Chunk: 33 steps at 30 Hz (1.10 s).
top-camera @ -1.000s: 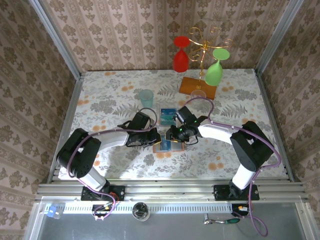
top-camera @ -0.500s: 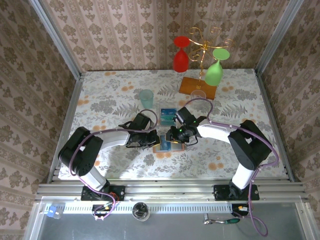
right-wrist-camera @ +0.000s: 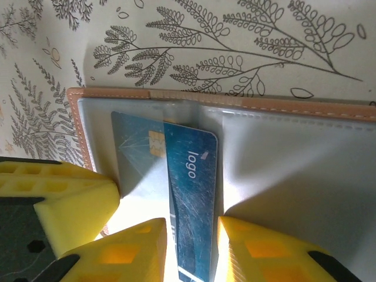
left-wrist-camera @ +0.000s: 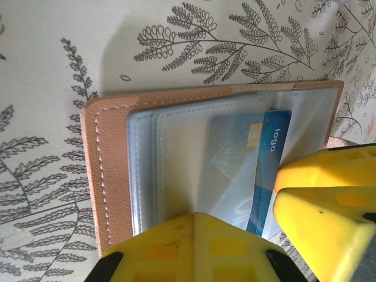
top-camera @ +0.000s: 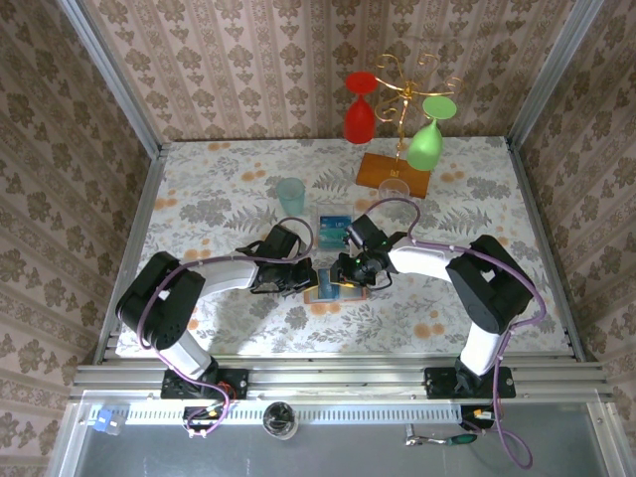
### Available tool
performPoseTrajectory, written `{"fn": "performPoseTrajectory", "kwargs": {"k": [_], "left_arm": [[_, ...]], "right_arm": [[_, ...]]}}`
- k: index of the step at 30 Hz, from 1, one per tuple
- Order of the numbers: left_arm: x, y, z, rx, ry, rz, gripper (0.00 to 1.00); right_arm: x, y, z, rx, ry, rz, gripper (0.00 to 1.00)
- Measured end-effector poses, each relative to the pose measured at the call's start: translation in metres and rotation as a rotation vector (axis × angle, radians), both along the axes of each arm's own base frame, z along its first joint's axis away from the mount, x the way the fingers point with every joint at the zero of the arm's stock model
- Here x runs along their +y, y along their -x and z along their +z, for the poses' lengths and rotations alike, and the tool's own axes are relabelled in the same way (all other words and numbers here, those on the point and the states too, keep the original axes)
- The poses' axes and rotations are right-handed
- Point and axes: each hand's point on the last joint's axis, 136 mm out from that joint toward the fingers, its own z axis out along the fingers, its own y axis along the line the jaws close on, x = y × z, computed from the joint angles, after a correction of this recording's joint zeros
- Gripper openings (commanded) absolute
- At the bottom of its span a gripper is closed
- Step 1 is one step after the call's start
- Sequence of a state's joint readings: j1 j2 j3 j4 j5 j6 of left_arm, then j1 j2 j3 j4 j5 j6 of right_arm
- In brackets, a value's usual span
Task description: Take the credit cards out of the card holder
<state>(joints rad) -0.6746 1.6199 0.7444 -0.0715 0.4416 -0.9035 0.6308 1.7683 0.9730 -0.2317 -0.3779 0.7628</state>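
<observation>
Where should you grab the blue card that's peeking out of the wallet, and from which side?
Pinch the bare dark strip of the blue card, the part printed "logo". Its chip half sits under clear plastic inside the card holder, so fingers can't reach that. It is probably best to come from the open side where the strip sticks out and slide it flat that way.

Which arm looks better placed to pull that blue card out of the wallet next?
Right. The right end effector straddles the blue card poking from the card holder, while the left end effector, closed, seems to pin the holder down.
</observation>
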Motion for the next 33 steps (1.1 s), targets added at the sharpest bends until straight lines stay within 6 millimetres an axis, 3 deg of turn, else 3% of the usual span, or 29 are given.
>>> {"fn": "performPoseTrajectory", "kwargs": {"k": [16, 33], "left_arm": [[0.0001, 0.0001, -0.0001, 0.0, 0.0, 0.0, 0.0], [0.0001, 0.0001, 0.0, 0.0, 0.0, 0.0, 0.0]], "right_arm": [[0.0074, -0.0029, 0.0037, -0.002, -0.047, -0.012, 0.22], [0.002, -0.0027, -0.0016, 0.0, -0.048, -0.026, 0.13]]}}
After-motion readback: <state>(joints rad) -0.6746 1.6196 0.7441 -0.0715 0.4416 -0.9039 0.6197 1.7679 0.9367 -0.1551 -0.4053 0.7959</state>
